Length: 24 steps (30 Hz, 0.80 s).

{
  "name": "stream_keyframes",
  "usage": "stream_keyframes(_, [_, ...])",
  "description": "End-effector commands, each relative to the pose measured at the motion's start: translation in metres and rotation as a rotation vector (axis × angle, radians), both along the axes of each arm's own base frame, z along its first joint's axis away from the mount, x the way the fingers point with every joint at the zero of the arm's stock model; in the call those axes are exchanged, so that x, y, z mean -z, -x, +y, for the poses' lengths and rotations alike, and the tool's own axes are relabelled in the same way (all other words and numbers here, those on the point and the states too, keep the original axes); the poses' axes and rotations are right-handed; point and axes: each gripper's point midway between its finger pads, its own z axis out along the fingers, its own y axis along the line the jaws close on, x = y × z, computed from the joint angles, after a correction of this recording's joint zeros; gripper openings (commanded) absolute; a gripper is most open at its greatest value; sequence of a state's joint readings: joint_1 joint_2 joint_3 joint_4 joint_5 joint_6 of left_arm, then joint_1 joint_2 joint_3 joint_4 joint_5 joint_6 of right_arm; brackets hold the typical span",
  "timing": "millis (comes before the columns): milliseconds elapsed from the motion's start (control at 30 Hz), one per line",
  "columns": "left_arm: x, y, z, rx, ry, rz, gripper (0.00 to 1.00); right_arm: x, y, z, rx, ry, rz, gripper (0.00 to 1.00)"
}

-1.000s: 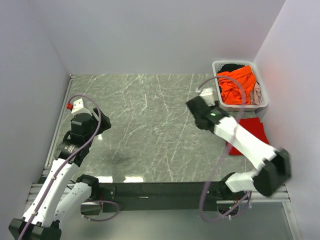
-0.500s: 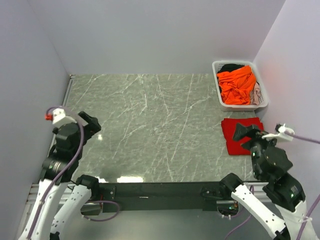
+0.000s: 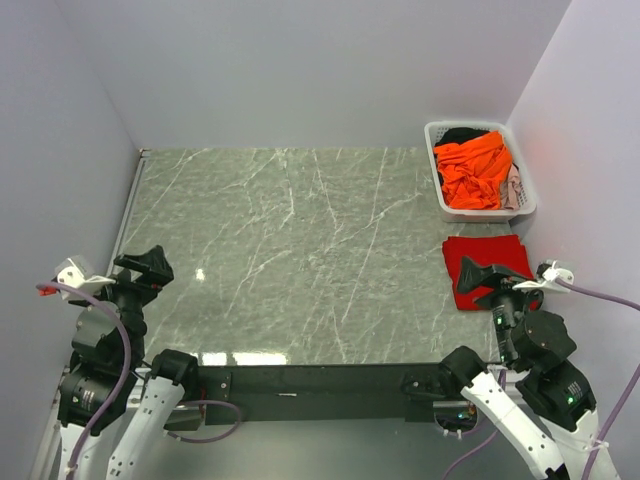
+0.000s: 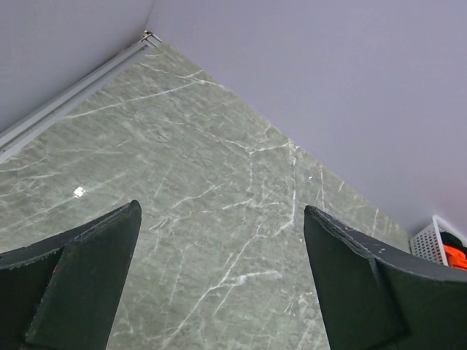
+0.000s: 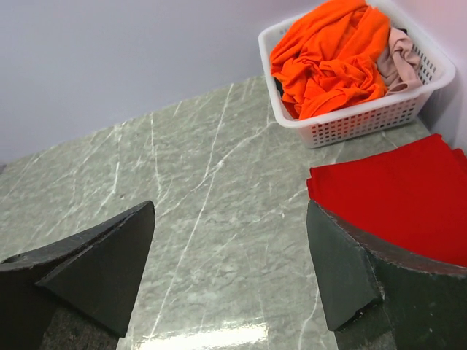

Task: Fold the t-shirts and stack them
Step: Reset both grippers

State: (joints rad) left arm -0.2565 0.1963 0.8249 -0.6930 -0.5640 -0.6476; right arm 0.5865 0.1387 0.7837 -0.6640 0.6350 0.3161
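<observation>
The left tool and right tool gape empty. The crumpled vivid orange cloth t-shirt looks light, limp; best pinched at a raised fold.

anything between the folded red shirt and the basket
Nothing: only a narrow strip of bare marble table separates the red shirt from the white basket, clearest in the right wrist view.

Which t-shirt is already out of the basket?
The bright red cloth t-shirt, flat on the table; the orange, dark and pale ones sit in the white plastic basket.
</observation>
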Motion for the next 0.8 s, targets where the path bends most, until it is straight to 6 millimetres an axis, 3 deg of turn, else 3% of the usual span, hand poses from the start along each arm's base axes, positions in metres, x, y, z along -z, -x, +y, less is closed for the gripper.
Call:
stream_keyframes(0, [-0.007, -0.001, 0.006, -0.036, 0.0, -0.037, 0.99, -0.012, -0.004, 0.006, -0.023, -0.012, -0.044, 0.91])
stream_keyframes(167, [-0.01, -0.001, 0.011, -0.068, 0.002, -0.078, 1.0, -0.013, -0.004, 0.006, -0.024, -0.01, -0.05, 0.91])
stream_keyframes(433, [0.0, -0.008, 0.011, -0.075, -0.018, -0.078, 0.99, -0.01, -0.007, 0.007, -0.015, -0.018, -0.047, 0.92])
stream_keyframes(767, [0.011, -0.016, 0.006, -0.065, 0.031, -0.099, 0.99, 0.001, -0.026, 0.038, -0.111, -0.011, 0.016, 0.93])
